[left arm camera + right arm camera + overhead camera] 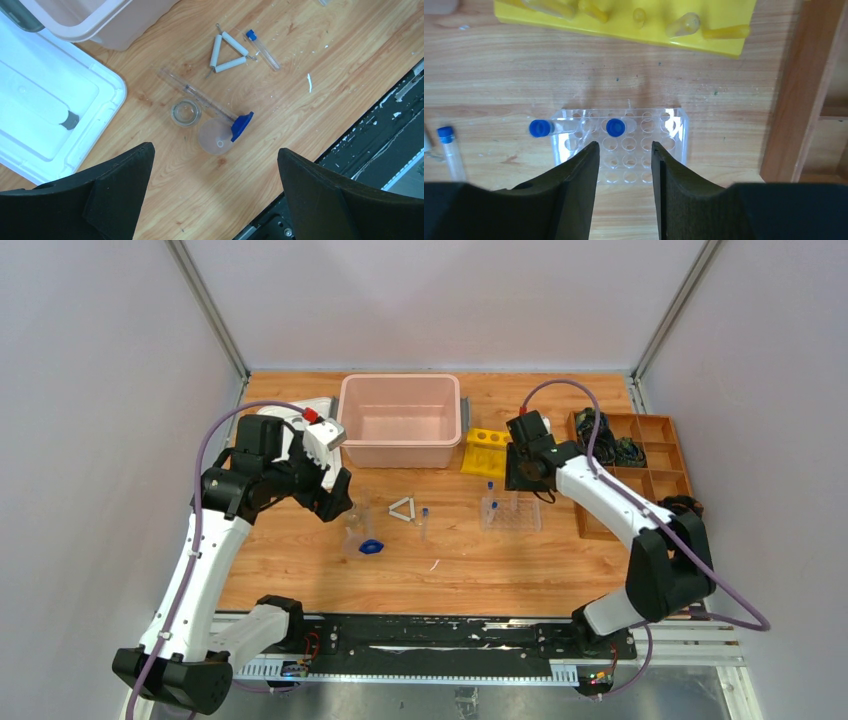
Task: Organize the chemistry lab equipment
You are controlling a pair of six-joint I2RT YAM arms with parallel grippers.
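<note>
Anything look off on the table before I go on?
Yes. A white sliver lies loose on the wood near the white triangle frame, like chipped debris. One blue-capped tube lies flat beside that frame, outside the clear tube rack.

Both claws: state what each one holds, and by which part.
Nothing is held. The left claw is open and empty; the right claw is open above the clear tube rack.

- At the back, mid-table: pink bin (400, 420), with yellow rack (486, 452) just beside it on the right.
- In front of the yellow rack: clear tube rack (512, 514), with blue-capped tubes (493, 506) upright.
- Further left: white triangle frame (402, 509), small blue piece (371, 547).
</note>
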